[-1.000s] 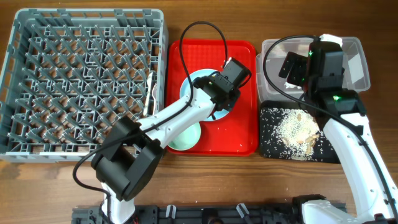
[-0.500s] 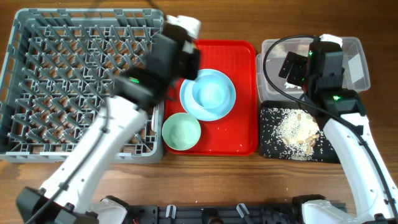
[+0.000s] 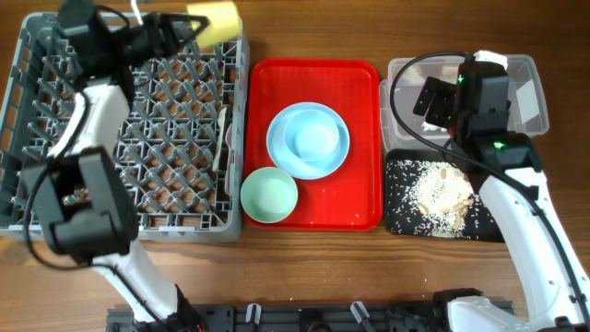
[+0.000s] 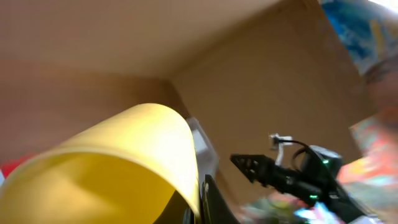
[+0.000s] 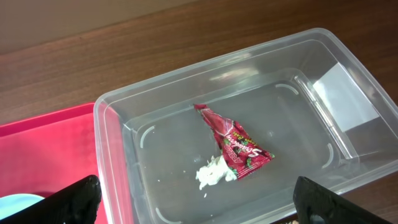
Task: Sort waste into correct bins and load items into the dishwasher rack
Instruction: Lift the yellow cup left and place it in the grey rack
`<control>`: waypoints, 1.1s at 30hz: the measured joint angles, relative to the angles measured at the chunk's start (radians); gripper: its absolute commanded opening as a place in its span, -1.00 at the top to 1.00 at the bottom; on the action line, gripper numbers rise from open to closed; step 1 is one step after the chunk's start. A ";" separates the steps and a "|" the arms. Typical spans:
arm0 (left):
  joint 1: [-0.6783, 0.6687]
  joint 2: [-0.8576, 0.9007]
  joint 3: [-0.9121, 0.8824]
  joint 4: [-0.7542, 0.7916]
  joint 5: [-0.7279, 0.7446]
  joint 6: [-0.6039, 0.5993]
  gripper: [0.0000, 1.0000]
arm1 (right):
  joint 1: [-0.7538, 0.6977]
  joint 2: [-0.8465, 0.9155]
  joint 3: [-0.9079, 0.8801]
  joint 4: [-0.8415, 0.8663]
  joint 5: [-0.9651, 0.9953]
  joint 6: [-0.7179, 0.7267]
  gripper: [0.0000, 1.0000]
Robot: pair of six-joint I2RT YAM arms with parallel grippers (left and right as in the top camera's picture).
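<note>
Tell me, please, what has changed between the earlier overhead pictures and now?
The left gripper, shut on the yellow cup, swung from over the plate on the red tray leftward to the far edge of the dishwasher rack. The right gripper stayed open over the clear tub. The plate, the mint bowl and the scraps in the black tray did not move.
</note>
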 measured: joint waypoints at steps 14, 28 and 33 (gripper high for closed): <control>-0.078 0.222 0.000 0.093 -0.032 -0.159 0.92 | 0.000 0.000 0.000 0.000 0.000 0.000 -0.99; -0.005 0.204 0.025 -0.297 -0.083 0.088 0.31 | 0.000 0.000 0.000 0.000 0.000 0.000 -0.99; 0.007 0.204 0.024 -0.355 -0.080 0.186 0.52 | 0.000 0.000 0.000 0.000 0.000 0.000 -1.00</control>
